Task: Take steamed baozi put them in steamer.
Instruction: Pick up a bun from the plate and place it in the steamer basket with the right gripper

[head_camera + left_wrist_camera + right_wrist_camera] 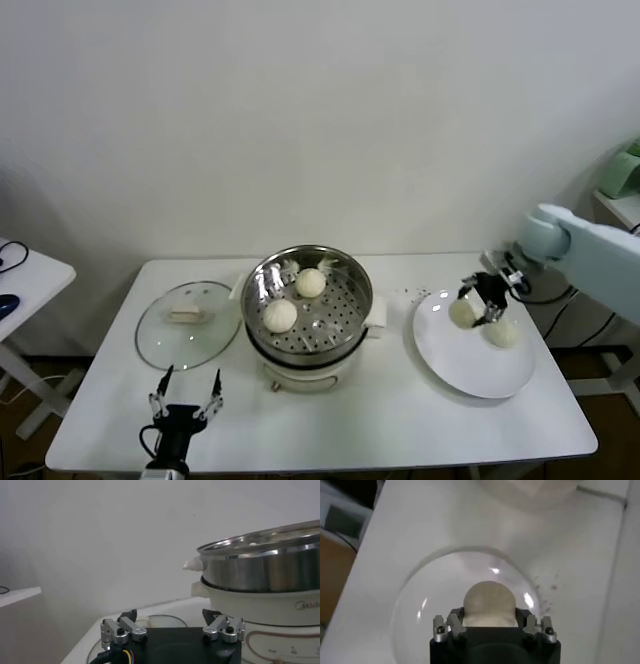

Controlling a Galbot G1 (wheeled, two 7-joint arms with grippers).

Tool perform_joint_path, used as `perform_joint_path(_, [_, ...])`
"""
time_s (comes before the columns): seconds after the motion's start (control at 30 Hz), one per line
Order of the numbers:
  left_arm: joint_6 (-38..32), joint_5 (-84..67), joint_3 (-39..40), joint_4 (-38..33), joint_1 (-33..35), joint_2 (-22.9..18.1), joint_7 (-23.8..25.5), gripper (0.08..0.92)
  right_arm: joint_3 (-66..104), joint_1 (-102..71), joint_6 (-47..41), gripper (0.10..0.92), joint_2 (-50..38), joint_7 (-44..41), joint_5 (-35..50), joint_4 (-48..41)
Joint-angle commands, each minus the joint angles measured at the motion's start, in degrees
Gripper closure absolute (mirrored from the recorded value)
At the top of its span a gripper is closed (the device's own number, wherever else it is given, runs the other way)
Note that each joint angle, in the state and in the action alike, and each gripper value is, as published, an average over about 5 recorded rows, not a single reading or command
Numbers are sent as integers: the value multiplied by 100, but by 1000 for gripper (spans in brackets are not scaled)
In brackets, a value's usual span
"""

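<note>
The steamer (308, 300) stands mid-table, with two steamed baozi (311, 282) (280, 315) on its perforated bottom. My right gripper (478, 300) is over the white plate (470, 365) and shut on a baozi (462, 313). The right wrist view shows that baozi (489, 597) between the two fingers of the gripper (489, 614), over the plate (420, 610). Another baozi (503, 332) lies on the plate just beside the held one. My left gripper (186, 393) waits open and empty near the table's front edge, left of the steamer (265, 570).
A flat glass lid (188, 322) lies on the table left of the steamer, just beyond the left gripper (170, 616). A second small table (25, 275) stands off to the far left. The white wall is close behind.
</note>
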Motion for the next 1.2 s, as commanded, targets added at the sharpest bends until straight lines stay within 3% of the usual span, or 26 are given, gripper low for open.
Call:
perform_joint_path(0.03, [3,42,18,-31,29,-20,1,177,-689,1970,1707,362,740,-176,-1519,1358])
perform_joint_path(0.17, [4,86,35,-44,57,-26,-4,177,-319,1788,1884,363,1001,-159,-2032,2102])
perform_joint_path(0.37, [11,94,13,-85,133,14,-5,177,11,1509,2131,378,1497,-109,-2443,2490])
perform_joint_path(0.8, [27,145,38,-141,306,57,-11,177,268,484,2268,373,2860,-11,-2966,2145])
perform_joint_path(1.2, [81,174,156,-181,225,333,-2,177,181,-199,2385,377,3329,8,-3273,1714])
